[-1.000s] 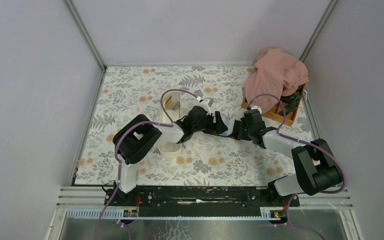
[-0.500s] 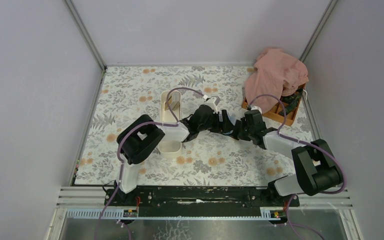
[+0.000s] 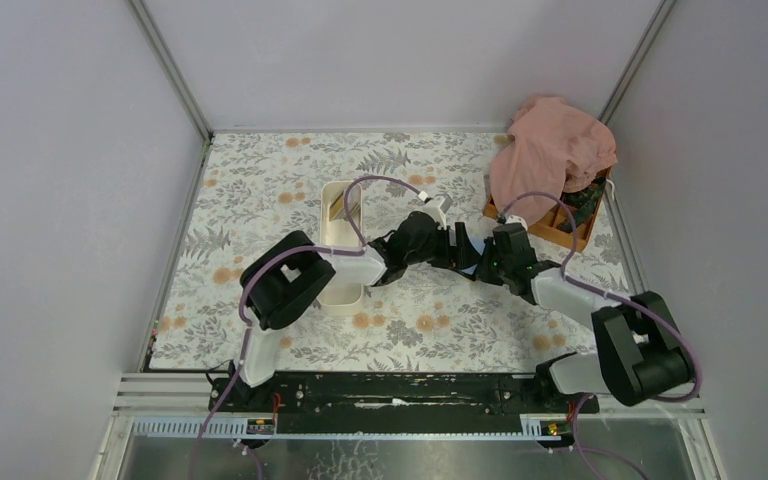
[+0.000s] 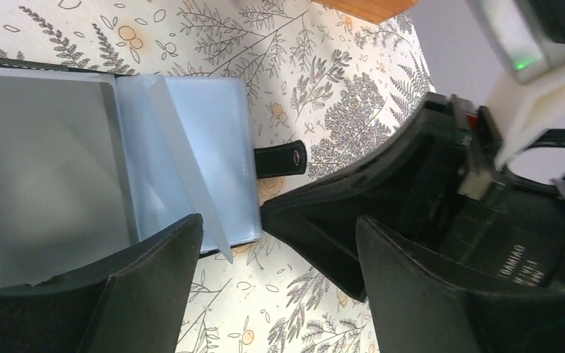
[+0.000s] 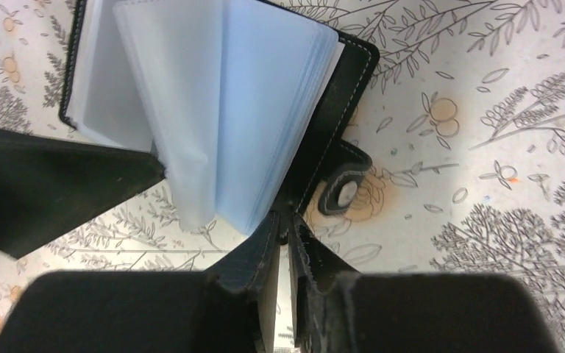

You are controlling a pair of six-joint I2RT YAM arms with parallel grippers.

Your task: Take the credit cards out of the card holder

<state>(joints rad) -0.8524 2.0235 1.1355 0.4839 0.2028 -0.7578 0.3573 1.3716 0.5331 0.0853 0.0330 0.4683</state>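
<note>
Pinching the black cover edge of the card holder (image 5: 221,95), the right gripper (image 5: 285,226) has its two fingers drawn almost together. Only the thin cover sits between them, just beside the snap tab (image 5: 342,193). The left gripper (image 4: 276,224) faces it from the other side with its fingers spread wide. One finger (image 4: 143,294) lies across the near edge of the clear sleeves, though whether it presses on them cannot be told. The other finger stands beyond the right gripper's tip.

The card holder lies open on the floral tablecloth (image 3: 260,190) at mid-table, between the two grippers. Its pale bluish plastic sleeves (image 5: 191,110) are fanned upward from the spine, and the tab sticks out flat on the cloth.

The white tray (image 3: 326,225) stands partly under the left arm, with a small tan thing upright in its far end. The orange compartment box (image 3: 560,232) sits well apart in the far right corner, half under a pink cloth (image 3: 555,150).
</note>
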